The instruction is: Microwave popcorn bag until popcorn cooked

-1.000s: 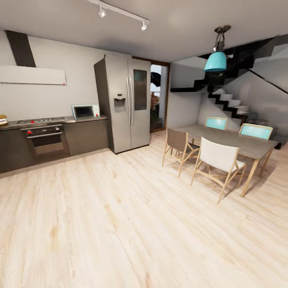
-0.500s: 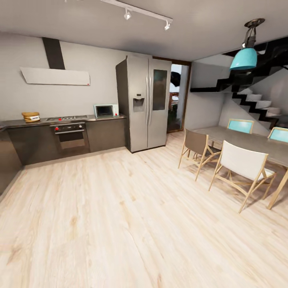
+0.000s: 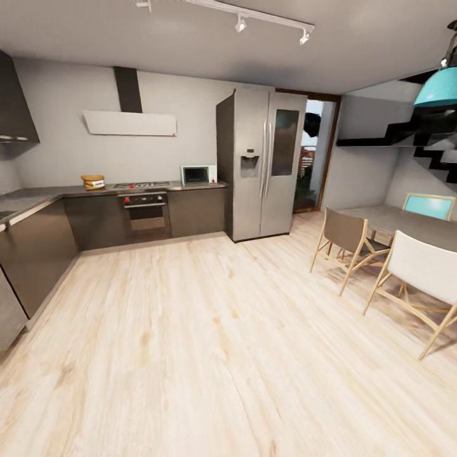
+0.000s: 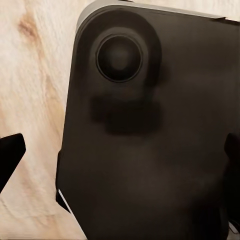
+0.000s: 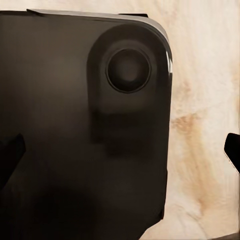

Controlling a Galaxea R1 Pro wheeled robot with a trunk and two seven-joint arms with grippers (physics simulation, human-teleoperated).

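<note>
Far across the floor, we see the bag on the countertop, then hob, microwave, fridge. Both our grippers' fingers stand apart over our dark base.

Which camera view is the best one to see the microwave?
The head view: the microwave stands on the countertop between hob and fridge. Both wrist views look down on the robot's dark base and wooden floor instead.
</note>
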